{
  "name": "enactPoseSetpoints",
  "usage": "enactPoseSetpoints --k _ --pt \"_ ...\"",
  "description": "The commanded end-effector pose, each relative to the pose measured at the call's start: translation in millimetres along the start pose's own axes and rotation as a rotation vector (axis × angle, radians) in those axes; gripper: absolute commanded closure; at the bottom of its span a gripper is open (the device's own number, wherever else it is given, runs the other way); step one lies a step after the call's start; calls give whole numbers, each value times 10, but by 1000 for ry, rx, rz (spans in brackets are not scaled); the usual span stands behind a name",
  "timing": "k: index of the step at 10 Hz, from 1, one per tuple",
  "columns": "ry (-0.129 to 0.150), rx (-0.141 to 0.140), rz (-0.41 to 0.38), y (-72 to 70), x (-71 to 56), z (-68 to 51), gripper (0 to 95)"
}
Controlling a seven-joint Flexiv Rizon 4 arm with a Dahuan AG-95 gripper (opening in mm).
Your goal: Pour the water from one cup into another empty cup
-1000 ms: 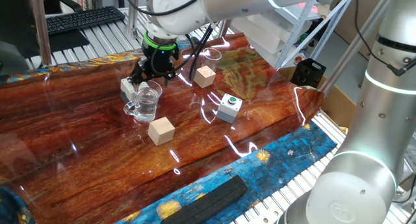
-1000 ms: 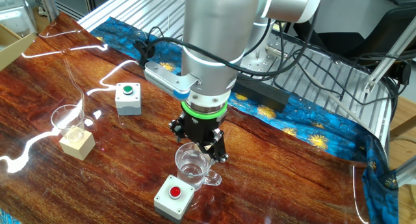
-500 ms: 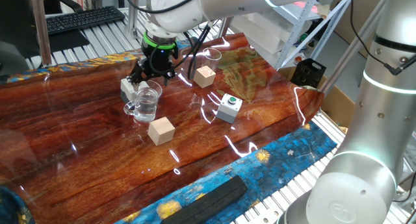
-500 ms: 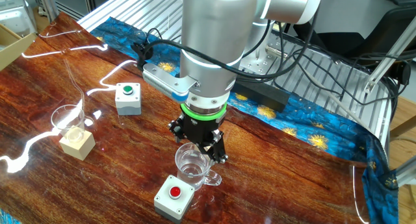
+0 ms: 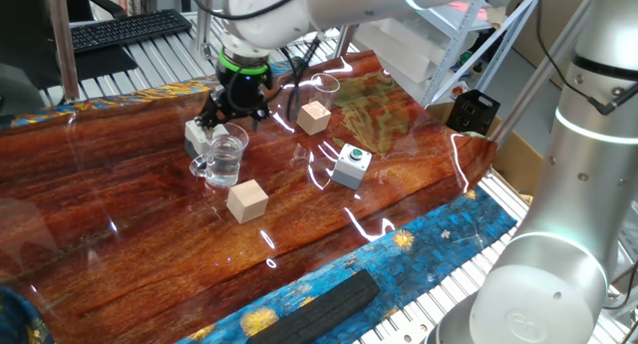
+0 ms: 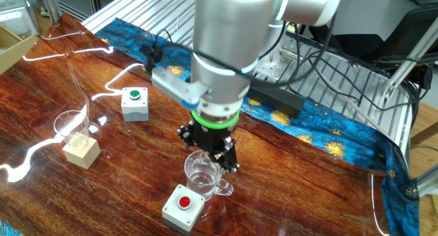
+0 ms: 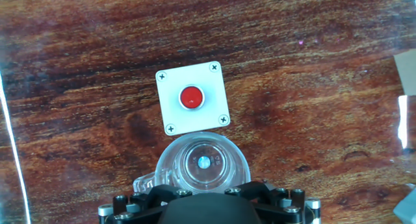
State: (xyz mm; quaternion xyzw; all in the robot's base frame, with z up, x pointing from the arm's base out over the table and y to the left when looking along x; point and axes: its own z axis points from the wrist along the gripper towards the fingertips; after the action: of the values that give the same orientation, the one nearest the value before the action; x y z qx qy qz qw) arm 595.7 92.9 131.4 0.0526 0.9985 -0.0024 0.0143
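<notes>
End effector [image 6: 209, 156] fingertips above glass mug [image 6: 203, 174].

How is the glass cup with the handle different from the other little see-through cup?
The glass mug has a side handle; the smaller clear cup shows none. The mug stands right under the open gripper, next to the red button box; the smaller cup sits far off beside a wooden cube. The mug looks thicker and heavier; the smaller cup has a thin rim. Both are clear, upright and on the wooden table.
</notes>
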Motion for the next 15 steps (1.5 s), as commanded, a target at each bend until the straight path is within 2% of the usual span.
enactPoseSetpoints --k 1,4,5,6,9,12,13,15 --pt "5 7 1 -9 1 -1 0" --pt "7 17 2 -9 1 -1 0" --pt "18 16 12 -9 1 -1 0" --pt "22 13 13 -10 1 -1 190" --pt "27 -3 9 -10 1 -1 190" --pt "38 2 6 -10 1 -1 190" --pt "41 4 9 -10 1 -1 0" --pt "44 13 16 -10 1 -1 0"
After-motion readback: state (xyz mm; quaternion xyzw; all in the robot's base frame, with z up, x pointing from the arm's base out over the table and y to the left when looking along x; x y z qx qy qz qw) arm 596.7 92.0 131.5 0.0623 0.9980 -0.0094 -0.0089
